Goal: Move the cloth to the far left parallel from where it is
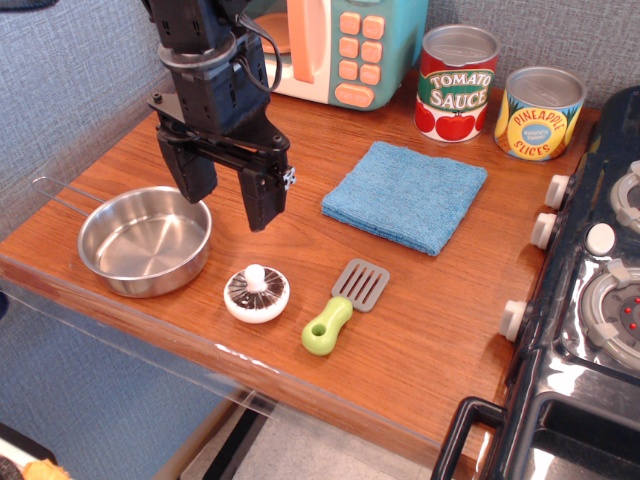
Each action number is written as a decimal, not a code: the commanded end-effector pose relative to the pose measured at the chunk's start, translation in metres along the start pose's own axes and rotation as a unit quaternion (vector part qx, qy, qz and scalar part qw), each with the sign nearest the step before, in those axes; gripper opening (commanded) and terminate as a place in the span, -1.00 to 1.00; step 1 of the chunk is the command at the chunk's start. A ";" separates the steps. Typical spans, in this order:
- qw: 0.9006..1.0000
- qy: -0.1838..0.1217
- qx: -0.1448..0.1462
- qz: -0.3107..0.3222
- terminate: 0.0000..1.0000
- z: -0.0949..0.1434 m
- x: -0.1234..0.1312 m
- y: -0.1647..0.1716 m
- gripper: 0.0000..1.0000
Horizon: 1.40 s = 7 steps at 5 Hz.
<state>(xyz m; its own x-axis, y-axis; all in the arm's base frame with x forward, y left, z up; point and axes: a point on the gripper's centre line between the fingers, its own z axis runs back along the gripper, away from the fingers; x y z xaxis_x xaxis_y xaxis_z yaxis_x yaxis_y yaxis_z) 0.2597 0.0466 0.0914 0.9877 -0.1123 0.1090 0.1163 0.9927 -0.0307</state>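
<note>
Black and bulky, the arm comes down from the top left, its wrist near vertical and turned a little so the tool [228,195] points at the worktop [440,330] with one finger nearer the left edge and the other nearer the middle. The left finger [190,170] hangs over the far rim of the steel pan [145,240]; whether it touches the rim cannot be told. The right finger [262,195] ends above bare wood between the pan and the cloth [405,195].

Counted: one cloth, one pan, one toy mushroom [256,293], one small spatula [346,305] with a green handle and grey slotted blade, two tins, and one toy microwave [335,45] at the back. The tins stand side by side at the rear right, the tomato sauce tin [456,85] left of the pineapple slices tin [540,113]. A toy stove [590,300] with white knobs fills the right edge.

The tool is spread wide, with a clear gap between its fingers, and nothing is held between them.

The cloth, light blue and folded roughly square, lies flat right of centre on the worktop, turned slightly askew, in front of the tins and apart from the tool. The mushroom sits just right of the pan near the front, with the spatula beside it
</note>
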 end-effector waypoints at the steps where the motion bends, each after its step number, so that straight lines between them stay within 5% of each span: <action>1: 1.000 0.000 0.000 0.000 -1.00 0.000 0.000 0.000 1.00; 5: 0.999 -0.020 0.022 0.019 -1.00 -0.064 0.126 -0.036 1.00; 7: 0.999 -0.027 -0.002 0.026 -1.00 -0.075 0.155 -0.051 1.00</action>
<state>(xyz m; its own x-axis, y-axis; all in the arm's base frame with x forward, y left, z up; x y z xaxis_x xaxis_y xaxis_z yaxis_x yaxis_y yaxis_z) 0.4069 -0.0206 0.0169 0.9930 -0.0391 0.1114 0.0445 0.9980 -0.0460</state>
